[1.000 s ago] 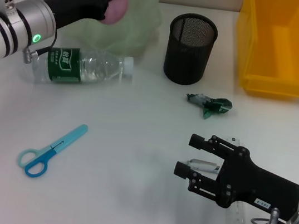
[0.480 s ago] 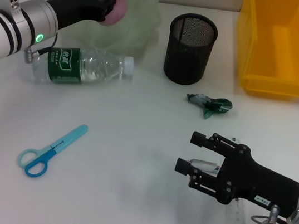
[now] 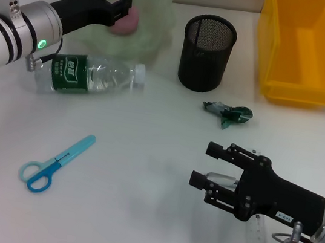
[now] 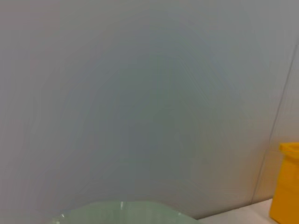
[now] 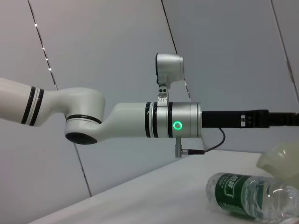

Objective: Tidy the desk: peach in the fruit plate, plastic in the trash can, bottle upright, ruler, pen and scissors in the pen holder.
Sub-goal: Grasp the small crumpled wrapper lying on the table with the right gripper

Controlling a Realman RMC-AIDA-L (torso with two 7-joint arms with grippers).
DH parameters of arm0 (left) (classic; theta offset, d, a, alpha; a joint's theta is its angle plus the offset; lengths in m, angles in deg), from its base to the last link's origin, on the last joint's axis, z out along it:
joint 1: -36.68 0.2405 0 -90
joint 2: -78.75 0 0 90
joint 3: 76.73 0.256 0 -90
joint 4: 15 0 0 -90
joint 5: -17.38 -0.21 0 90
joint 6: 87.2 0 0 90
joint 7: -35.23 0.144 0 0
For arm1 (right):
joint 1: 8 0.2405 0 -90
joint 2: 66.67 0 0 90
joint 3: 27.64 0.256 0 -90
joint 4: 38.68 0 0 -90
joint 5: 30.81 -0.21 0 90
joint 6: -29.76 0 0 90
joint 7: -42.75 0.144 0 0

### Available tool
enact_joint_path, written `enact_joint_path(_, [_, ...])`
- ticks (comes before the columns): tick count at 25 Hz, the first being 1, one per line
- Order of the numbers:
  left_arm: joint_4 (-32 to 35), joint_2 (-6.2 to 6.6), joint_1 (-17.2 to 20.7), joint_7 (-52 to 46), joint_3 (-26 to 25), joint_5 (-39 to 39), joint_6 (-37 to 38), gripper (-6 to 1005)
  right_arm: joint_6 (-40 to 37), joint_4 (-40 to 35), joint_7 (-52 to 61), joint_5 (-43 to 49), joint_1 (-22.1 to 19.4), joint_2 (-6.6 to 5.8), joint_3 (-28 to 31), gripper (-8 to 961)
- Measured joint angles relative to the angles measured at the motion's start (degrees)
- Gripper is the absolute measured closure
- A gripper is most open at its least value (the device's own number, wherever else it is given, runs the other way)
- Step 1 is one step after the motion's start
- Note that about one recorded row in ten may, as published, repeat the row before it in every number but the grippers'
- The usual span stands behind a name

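Note:
The pink peach [image 3: 128, 25] lies in the pale green fruit plate [image 3: 158, 5] at the back left. My left gripper [image 3: 117, 8] hovers over the plate right beside the peach, open. The plastic bottle [image 3: 90, 74] with a green label lies on its side in front of the plate; the right wrist view shows the bottle [image 5: 252, 196] too. Blue scissors [image 3: 52, 163] lie at the front left. Crumpled green plastic [image 3: 228, 113] lies mid-table. My right gripper [image 3: 204, 164] is open above a pale pen [image 3: 222, 180], and the clear ruler [image 3: 256, 239] is partly under that arm.
The black mesh pen holder [image 3: 206, 52] stands at the back centre. A yellow bin [image 3: 308, 48] sits at the back right. The left wrist view shows only the wall, the plate rim [image 4: 121, 212] and a corner of the yellow bin [image 4: 287, 186].
My left gripper has opened and let go of the peach, which now rests in the plate. The right arm has barely moved.

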Motion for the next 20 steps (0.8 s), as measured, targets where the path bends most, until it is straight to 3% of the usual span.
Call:
enact_joint_path(6, [0.33,0.09,1.65,0.0,-0.07,0.0,6.42,481,-0.02,0.29,0.0,0.0,-0.11,0.0,0.06,239])
enact_joint_path(7, [0.52,0.38,2.93,-0.01,-0.08,-0.02,11.82,481,-0.02,0.36,0.01,-0.39,-0.28,0.0,0.14,239])
enact_joint_path(9, [0.53,0.52,3.47,0.02,-0.09,-0.04,13.69,480,-0.03,0.47,0.01,-0.91,-0.41,0.0,0.15,239])
enact_joint_path(14, [1.45,1.52,8.18,0.55,-0.1,-1.69,27.64,478,-0.45,0.77,0.01,-2.92,-1.49,-0.23,0.59,239])
enact_joint_path(17, [3.65,2.94,12.61,-0.08,-0.14,-5.24,39.38,478,-0.51,0.52,0.01,-2.96,-1.86,-0.37,1.03,240])
enact_joint_path(20, [4.64,3.64,14.54,-0.18,-0.07,-7.09,45.9,461,-0.5,0.43,0.17,-2.99,-1.77,-0.43,1.52,240])
